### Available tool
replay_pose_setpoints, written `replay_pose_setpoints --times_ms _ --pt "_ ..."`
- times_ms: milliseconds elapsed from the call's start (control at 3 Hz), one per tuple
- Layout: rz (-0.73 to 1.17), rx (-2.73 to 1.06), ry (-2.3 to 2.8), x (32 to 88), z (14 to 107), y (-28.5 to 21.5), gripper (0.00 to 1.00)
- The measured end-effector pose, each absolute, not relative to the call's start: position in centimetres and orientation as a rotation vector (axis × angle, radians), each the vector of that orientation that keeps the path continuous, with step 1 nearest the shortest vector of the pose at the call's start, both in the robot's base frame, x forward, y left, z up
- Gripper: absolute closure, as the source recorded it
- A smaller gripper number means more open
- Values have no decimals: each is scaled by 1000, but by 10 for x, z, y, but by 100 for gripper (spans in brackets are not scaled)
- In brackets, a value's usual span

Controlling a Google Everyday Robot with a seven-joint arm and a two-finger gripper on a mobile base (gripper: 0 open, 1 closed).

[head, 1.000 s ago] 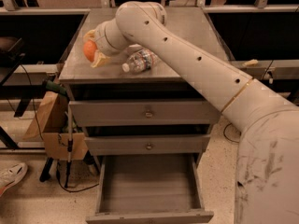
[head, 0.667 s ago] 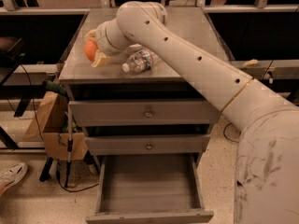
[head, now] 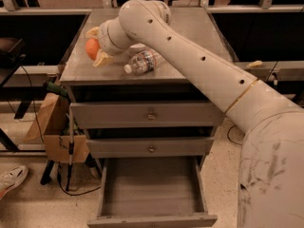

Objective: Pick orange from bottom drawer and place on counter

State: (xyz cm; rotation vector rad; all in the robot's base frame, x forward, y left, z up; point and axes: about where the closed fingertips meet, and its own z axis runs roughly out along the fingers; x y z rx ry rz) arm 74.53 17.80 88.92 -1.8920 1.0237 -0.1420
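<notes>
While the bottom drawer [head: 152, 189] stands open, gripper [head: 94, 47] at counter [head: 190, 37] left side; fingers [head: 101, 59] opening around orange [head: 91, 49]

The cream matt plastic tool [head: 95, 47], over the left edge of the dull grey metal surface [head: 190, 37], opens around a smooth orange [head: 90, 49]; a clear glossy plastic bottle [head: 142, 61] lies mid-surface.

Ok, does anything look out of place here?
A plastic bottle lies on its side on the counter, beside the hand, which opens around the orange over the counter's left edge. The bottom drawer stands open.
</notes>
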Motion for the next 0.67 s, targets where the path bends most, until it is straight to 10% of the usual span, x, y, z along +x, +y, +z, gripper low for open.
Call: replay_pose_setpoints --times_ms 667 --pt "-132 -1883 1037 746 892 176 0"
